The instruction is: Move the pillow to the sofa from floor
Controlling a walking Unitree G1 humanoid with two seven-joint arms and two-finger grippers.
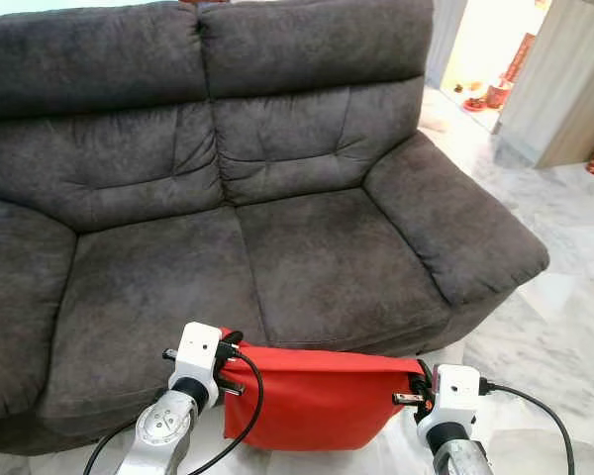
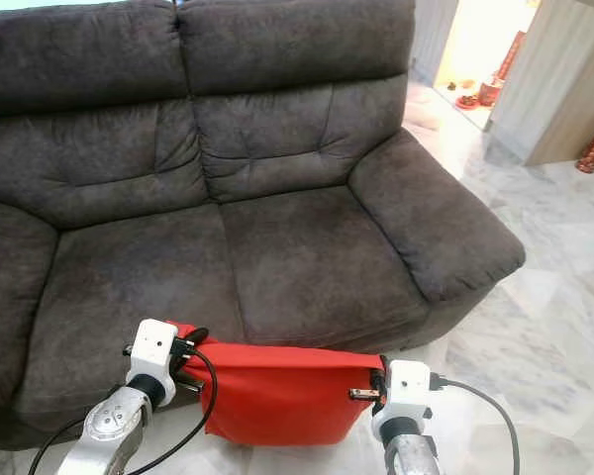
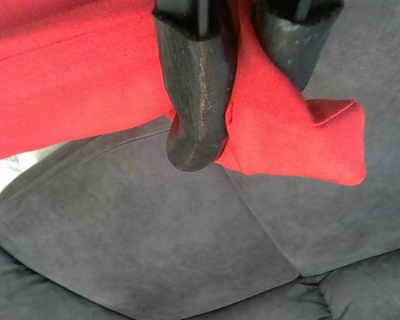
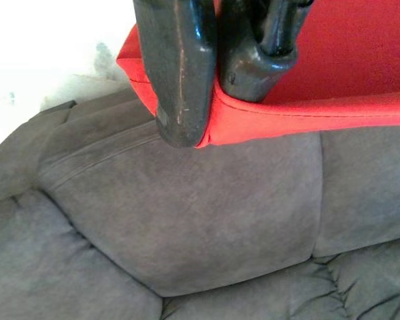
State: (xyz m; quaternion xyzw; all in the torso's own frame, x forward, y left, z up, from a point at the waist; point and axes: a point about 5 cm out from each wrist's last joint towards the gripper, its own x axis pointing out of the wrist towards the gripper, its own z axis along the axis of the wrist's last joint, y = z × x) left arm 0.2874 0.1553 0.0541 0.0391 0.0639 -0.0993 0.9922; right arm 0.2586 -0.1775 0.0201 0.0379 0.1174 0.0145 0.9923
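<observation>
Red pillow (image 1: pixel 312 401) held in front of the sofa (image 1: pixel 277 257) seat edge; left tool (image 3: pixel 243 127) and right tool (image 4: pixel 210 110) each clamped on an upper corner

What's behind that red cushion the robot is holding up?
Behind the red pillow stands the dark grey sofa. The left gripper and right gripper pinch its top corners. The pillow hides the sofa's front edge and the floor below.
</observation>
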